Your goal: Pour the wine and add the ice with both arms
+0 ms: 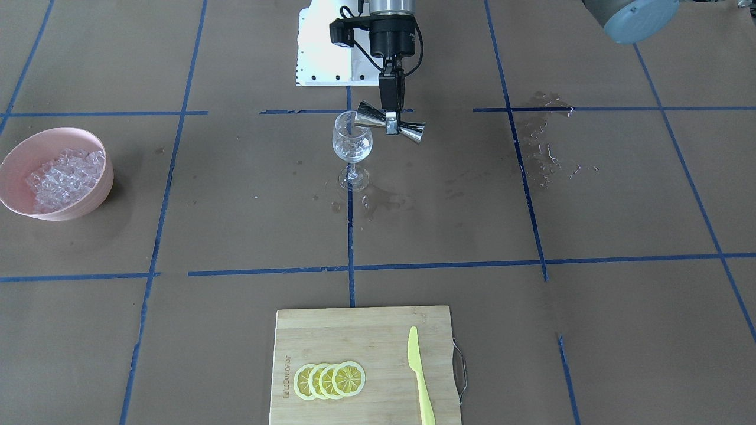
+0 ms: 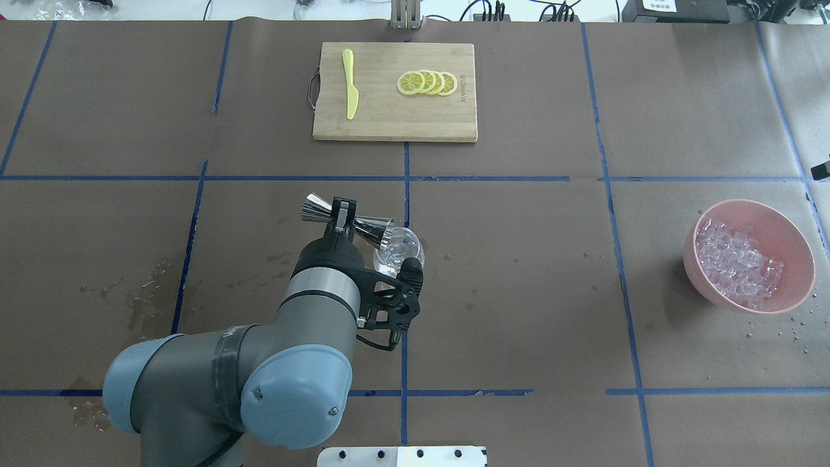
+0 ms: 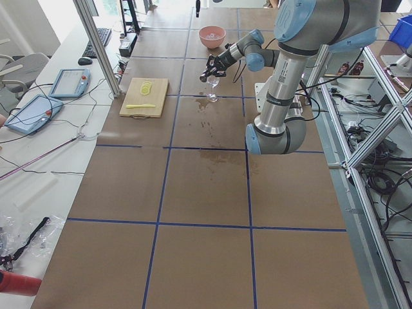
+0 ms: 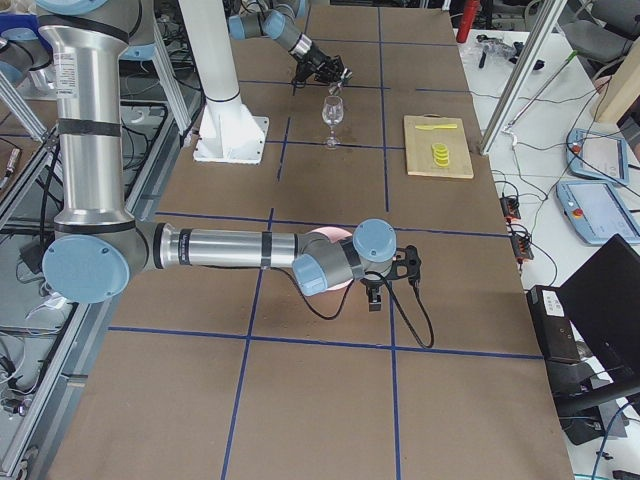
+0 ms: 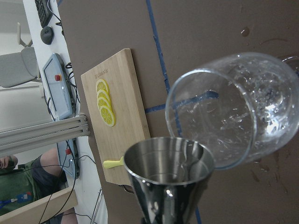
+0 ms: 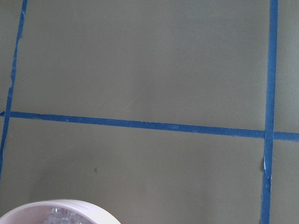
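Note:
My left gripper (image 1: 391, 121) is shut on the waist of a steel jigger (image 1: 390, 123), which lies nearly level. One mouth of the jigger sits at the rim of the clear wine glass (image 1: 352, 144), as the overhead view (image 2: 350, 220) also shows. The left wrist view shows the jigger cup (image 5: 168, 172) almost empty and the glass bowl (image 5: 238, 107) wet with droplets; I cannot make out wine. The ice (image 2: 739, 263) is heaped in a pink bowl (image 2: 794, 240). My right gripper (image 4: 408, 266) hovers by that bowl; I cannot tell whether it is open.
A bamboo cutting board (image 2: 389, 123) at the far side carries lemon slices (image 2: 428, 82) and a yellow knife (image 2: 350, 91). Wet stains (image 2: 139, 292) mark the brown paper. The white pedestal (image 1: 322, 56) stands behind the glass.

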Controlling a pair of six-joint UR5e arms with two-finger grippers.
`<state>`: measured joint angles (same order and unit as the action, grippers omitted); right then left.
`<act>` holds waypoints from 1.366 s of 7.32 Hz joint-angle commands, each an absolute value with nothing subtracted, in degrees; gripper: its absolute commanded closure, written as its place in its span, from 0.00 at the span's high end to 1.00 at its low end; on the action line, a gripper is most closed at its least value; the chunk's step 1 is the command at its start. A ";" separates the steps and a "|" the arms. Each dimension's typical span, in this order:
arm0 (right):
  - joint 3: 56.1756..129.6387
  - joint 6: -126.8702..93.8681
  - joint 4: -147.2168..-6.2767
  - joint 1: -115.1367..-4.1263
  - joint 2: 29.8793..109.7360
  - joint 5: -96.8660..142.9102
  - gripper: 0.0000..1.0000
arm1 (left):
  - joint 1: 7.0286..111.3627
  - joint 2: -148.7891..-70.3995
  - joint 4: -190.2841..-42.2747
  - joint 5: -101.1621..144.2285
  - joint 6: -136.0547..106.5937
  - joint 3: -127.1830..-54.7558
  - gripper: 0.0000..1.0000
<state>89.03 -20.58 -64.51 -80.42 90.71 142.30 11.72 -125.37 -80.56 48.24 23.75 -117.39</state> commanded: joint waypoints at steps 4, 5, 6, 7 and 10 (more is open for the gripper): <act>88.86 -20.48 -64.51 -80.42 90.44 142.21 1.00 | 13.45 -120.18 -89.96 48.16 -9.84 -119.36 0.00; 88.68 -20.39 -64.51 -80.42 90.35 142.21 1.00 | 13.45 -117.45 -95.22 48.25 -16.63 -119.36 0.00; 88.51 -20.39 -64.51 -80.42 90.09 142.21 1.00 | 13.53 -114.99 -100.67 48.34 -20.79 -119.36 0.00; 88.24 -20.39 -64.51 -80.42 90.09 142.21 1.00 | 13.54 -112.61 -104.46 48.34 -24.75 -119.27 0.00; 88.33 -20.39 -64.51 -80.42 90.09 142.21 1.00 | 13.54 -109.25 -109.77 48.43 -25.92 -119.44 0.00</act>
